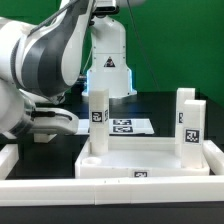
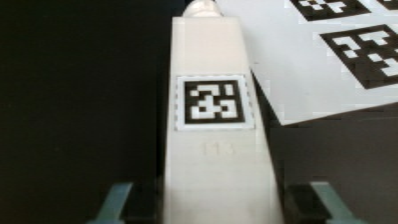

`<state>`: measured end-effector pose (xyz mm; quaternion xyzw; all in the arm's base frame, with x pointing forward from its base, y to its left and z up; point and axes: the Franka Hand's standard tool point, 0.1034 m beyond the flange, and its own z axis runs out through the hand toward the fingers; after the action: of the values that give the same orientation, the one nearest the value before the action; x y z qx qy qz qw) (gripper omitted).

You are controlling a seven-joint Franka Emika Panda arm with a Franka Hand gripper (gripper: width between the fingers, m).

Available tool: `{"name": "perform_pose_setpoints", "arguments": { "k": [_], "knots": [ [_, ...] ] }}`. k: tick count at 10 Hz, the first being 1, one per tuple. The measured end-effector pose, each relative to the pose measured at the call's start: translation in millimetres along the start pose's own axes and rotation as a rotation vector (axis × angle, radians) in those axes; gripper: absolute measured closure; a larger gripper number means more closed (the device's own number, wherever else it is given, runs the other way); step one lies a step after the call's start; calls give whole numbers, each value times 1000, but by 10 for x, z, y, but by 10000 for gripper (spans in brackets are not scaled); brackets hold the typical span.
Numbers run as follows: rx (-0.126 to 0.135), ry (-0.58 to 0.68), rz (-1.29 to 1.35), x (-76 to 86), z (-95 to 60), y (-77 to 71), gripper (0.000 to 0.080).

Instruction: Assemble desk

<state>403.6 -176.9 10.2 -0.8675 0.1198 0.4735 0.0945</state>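
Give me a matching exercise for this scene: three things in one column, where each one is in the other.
Things:
1. white tagged block leg between the fingers
2. second white block leg
3. flat white marker board

Places:
A. lying flat behind the white tray-like desk top
B. off the desk top, on the exterior view's left
C. upright, on the exterior view's right

Pairs: 1-B, 2-C, 3-A.

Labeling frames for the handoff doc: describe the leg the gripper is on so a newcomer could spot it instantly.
Start at the wide white desk top with the raised rim in the foreground. Two tagged white legs stand upright on it; take neither, but the leg past its left edge in the exterior view, under the grey arm. Unlike the blockier leg on the right, it is slim and sits between the gripper fingers in the wrist view.
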Motion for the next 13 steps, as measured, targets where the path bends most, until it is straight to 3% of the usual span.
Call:
{"name": "perform_pose_setpoints", "arguments": {
  "k": [3, 6, 7, 9, 11, 12, 13],
  "knots": [
    [0, 4, -1, -4, -21, -6, 512],
    [-4, 72, -14, -438, -694, -216, 512],
    [-14, 97, -20, -455, -778, -227, 512],
    [-19, 146, -21, -377, -787, -207, 512],
    [-93, 352, -54, -197, -883, -316, 512],
    [-92, 391, -71, -293, -1043, -423, 512],
    [-82, 474, -90, -413, -1427, -560, 512]
  ]
}}
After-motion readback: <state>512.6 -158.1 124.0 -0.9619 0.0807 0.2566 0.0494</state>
